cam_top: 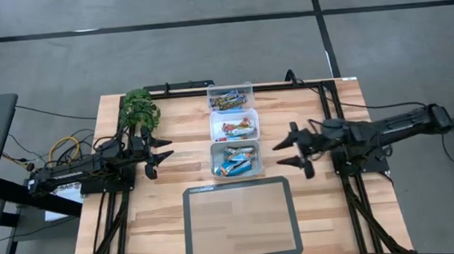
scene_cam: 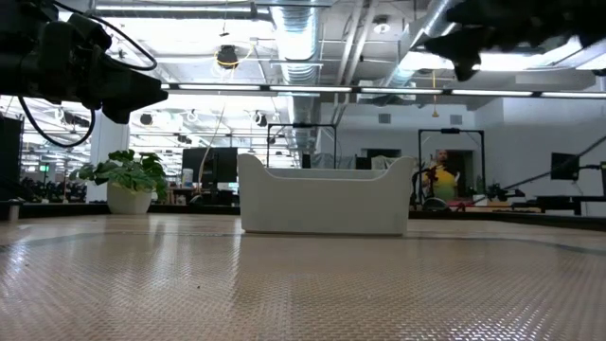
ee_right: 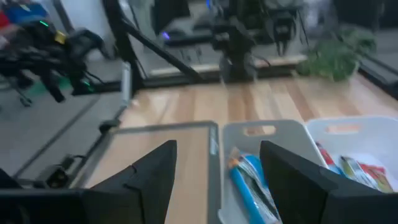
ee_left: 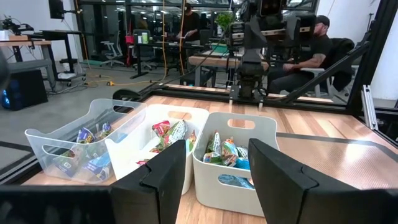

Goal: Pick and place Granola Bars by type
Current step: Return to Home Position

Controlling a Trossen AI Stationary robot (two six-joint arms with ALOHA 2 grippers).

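Observation:
Three tubs stand in a row from far to near at the table's middle. The far tub (cam_top: pixel 230 98) holds blue and dark Granola Bars. The middle tub (cam_top: pixel 234 126) holds red and green ones (ee_left: pixel 166 134). The near tub (cam_top: pixel 236 159) holds a mix with bright blue bars (ee_right: pixel 247 182) (ee_left: pixel 227 155). My left gripper (cam_top: pixel 161 148) (ee_left: pixel 217 177) hovers open to the left of the tubs and points at them. My right gripper (cam_top: pixel 290 154) (ee_right: pixel 217 180) hovers open to their right, beside the near tub. Both are above the table and hold nothing.
A dark-framed mat (cam_top: pixel 242 222) lies on the table near the front edge, below the tubs. A green plant (cam_top: pixel 139 108) sits at the far left corner. Bare wood lies between each gripper and the tubs. People sit in the room beyond the table (ee_left: pixel 308 50).

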